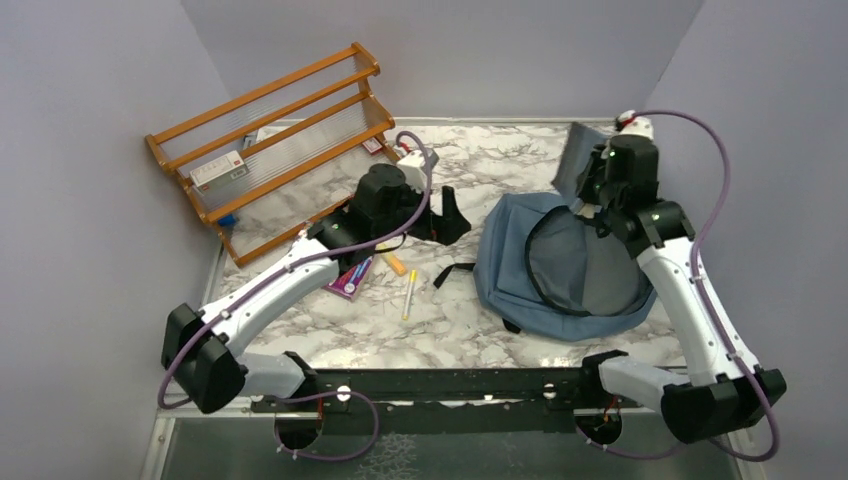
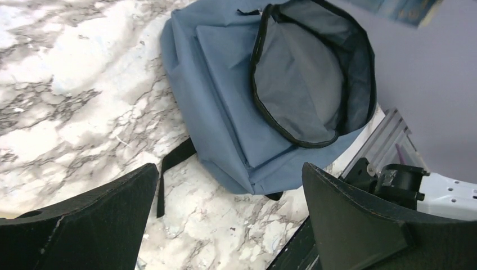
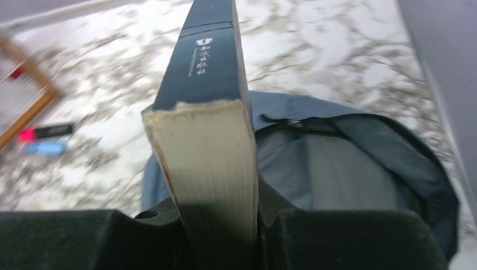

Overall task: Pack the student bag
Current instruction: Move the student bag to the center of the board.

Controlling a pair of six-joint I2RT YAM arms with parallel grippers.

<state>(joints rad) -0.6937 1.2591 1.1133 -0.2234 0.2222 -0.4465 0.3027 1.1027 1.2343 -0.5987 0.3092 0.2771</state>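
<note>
The student bag lies flat right of centre, dusty blue, its zipper mouth wide open onto the dark lining. My right gripper is shut on a thick dark blue-grey book and holds it up over the bag's far edge. In the right wrist view the book stands on edge between the jaws, pages facing the camera, with the bag below. My left gripper is open and empty, left of the bag. Its wrist view looks between the spread fingers at the bag.
A wooden rack leans at the back left with a small box on it. Pens and markers, an orange one and a yellow-white one lie loose by the left arm. A black strap trails from the bag.
</note>
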